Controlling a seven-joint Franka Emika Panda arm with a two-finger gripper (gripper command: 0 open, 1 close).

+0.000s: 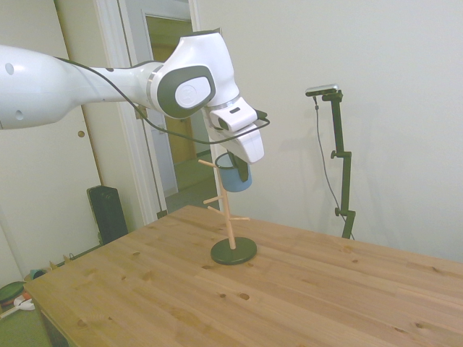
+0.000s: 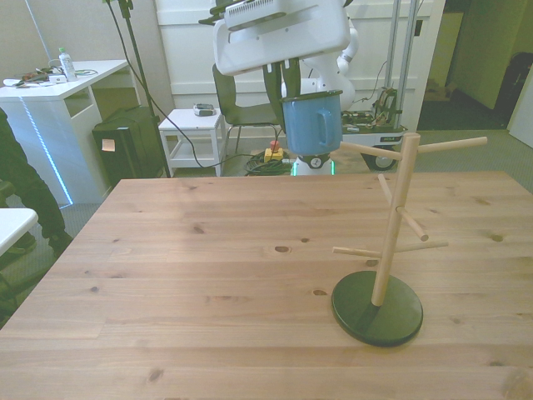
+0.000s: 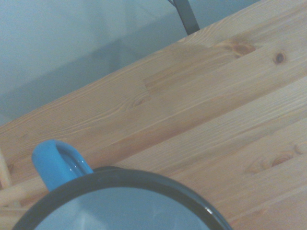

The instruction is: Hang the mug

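- Front view: my hand (image 2: 287, 83) is clamped on the rim of the small light-blue enamel mug (image 2: 311, 125), which hangs upright below it, high in the air above the wooden tabletop (image 2: 208, 283).
- The mug's handle faces the front view's right, toward the pale wooden peg stand on its round dark base (image 2: 391, 242); the handle is just beside the tip of the upper peg that points toward it, and I cannot tell whether they touch.
- Side view: the mug (image 1: 235, 176) sits at the height of the stand's upper pegs, in front of the stand's post (image 1: 228, 217), under my white hand (image 1: 233, 163).
- Wrist view: I see the mug's dark rim and white inside (image 3: 124, 203), its blue handle (image 3: 55, 160), and the tabletop planks (image 3: 216, 105) far below.
- A person's dark trouser leg shows at the front view's left edge.
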